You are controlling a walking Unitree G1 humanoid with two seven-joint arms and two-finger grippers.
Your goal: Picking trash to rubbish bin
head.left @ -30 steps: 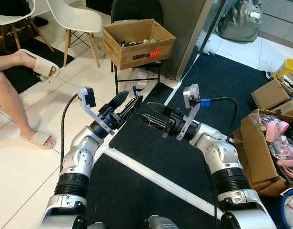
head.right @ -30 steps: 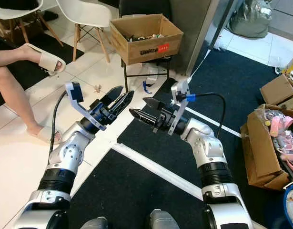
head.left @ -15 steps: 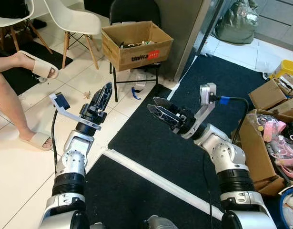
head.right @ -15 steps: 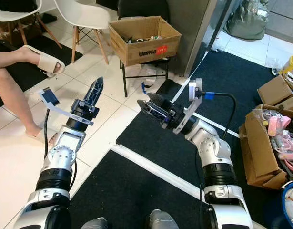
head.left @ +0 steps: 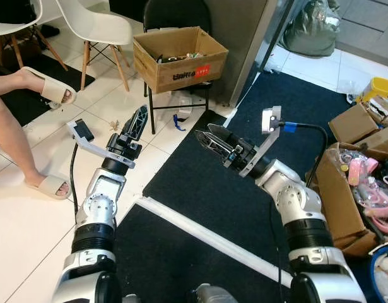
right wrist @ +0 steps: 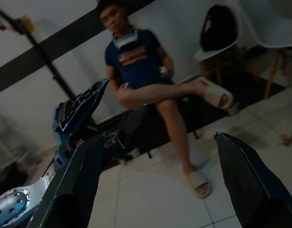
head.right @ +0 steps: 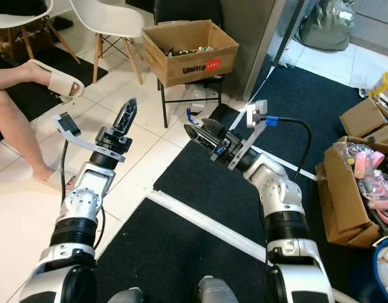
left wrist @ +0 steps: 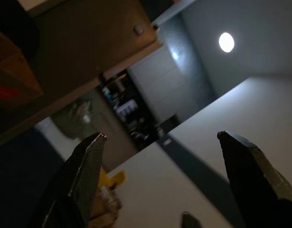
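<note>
A cardboard box (head.left: 180,57) holding scraps rests on a black chair at the back. Small litter lies on the white tiles below it: a blue piece (head.left: 176,120), a white paper (head.left: 185,113) and a brown scrap (head.left: 115,124). My left gripper (head.left: 139,120) is raised over the tiles left of the chair, pointing up and away; in the left wrist view its fingers (left wrist: 89,161) stand wide apart, open and empty. My right gripper (head.left: 209,136) hovers over the dark carpet edge, pointing left, open and empty (right wrist: 160,136).
A seated person is on the left, one sandalled foot (head.left: 50,87) raised and the other (head.left: 52,186) on the tiles. White chairs (head.left: 93,25) stand behind. Cluttered cardboard boxes (head.left: 345,202) line the right. A white strip (head.left: 200,233) crosses the dark carpet.
My left arm has swung out to the left and its gripper has turned to point upward. The right gripper has shifted slightly right and up. Both stay open and empty.
</note>
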